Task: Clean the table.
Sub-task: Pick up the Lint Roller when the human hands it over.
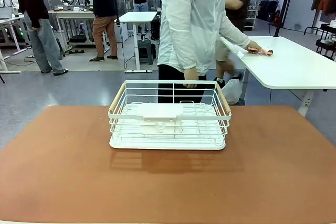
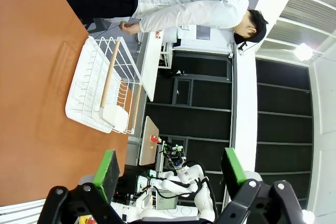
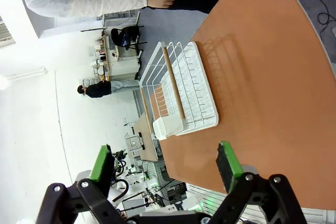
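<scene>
Left end effector [image 2: 170, 169] and right end effector [image 3: 164, 163] both gape empty over the matte reddish-brown surface [image 1: 63, 171]; the white wire basket [image 1: 168, 129] toward its far edge looks light but stiff, so I'd grab a tan wooden side rail [image 1: 117, 98].

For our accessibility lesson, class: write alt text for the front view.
A white wire basket sits on a reddish-brown table. Behind it a person in a white shirt stands, one hand by its far rim, the other on a small pinkish object on a white table.
</scene>
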`<state>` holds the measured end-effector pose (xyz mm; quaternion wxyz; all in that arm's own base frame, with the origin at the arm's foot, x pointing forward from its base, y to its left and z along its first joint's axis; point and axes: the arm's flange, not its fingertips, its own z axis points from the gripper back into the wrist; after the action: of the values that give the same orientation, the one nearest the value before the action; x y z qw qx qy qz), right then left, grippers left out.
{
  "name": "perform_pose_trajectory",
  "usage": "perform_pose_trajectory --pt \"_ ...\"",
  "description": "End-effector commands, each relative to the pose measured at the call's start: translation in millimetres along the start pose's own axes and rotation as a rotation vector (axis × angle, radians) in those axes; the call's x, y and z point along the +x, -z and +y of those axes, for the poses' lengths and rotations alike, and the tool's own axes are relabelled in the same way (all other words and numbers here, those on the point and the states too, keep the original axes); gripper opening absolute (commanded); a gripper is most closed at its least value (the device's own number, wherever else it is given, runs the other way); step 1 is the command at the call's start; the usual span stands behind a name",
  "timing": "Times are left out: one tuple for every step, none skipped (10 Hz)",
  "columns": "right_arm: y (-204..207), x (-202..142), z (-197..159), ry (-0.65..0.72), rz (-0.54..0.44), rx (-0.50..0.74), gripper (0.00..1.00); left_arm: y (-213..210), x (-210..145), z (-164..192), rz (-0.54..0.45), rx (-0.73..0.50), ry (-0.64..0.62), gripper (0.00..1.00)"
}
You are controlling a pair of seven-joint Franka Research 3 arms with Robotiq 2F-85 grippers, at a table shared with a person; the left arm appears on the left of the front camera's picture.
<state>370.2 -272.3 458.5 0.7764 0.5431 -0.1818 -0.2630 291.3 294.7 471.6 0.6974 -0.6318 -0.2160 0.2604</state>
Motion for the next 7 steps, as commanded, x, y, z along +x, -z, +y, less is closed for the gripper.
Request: perform_pose_trajectory --pt "-0.7 -1.6 2.2 -0.010 -0.002 0.017 1.00 -3.7 -0.1 -0.8 0.009 -0.014 0.007 1.00" --pt "-0.7 -1.6 2.2 -0.010 -0.002 0.017 1.00 -3.7 -0.1 -0.8 0.009 -0.014 0.007 1.00" --pt "-0.7 -1.6 2.2 -0.010 -0.002 0.017 1.00 -3.7 -0.1 -0.8 0.009 -0.014 0.007 1.00" --pt "-0.7 -1.6 2.2 -0.010 -0.002 0.017 1.00 -3.7 -0.1 -0.8 0.009 -0.014 0.007 1.00" --pt "-0.7 -1.6 2.2 -0.010 -0.002 0.017 1.00 -3.7 -0.1 -0.8 0.009 -0.014 0.007 1.00" --pt "-0.7 -1.6 2.2 -0.010 -0.002 0.017 1.00 -3.7 -0.1 -0.8 0.009 -0.014 0.007 1.00" --pt "-0.7 -1.6 2.2 -0.010 -0.002 0.017 1.00 -3.7 -0.1 -0.8 0.009 -0.014 0.007 1.00"
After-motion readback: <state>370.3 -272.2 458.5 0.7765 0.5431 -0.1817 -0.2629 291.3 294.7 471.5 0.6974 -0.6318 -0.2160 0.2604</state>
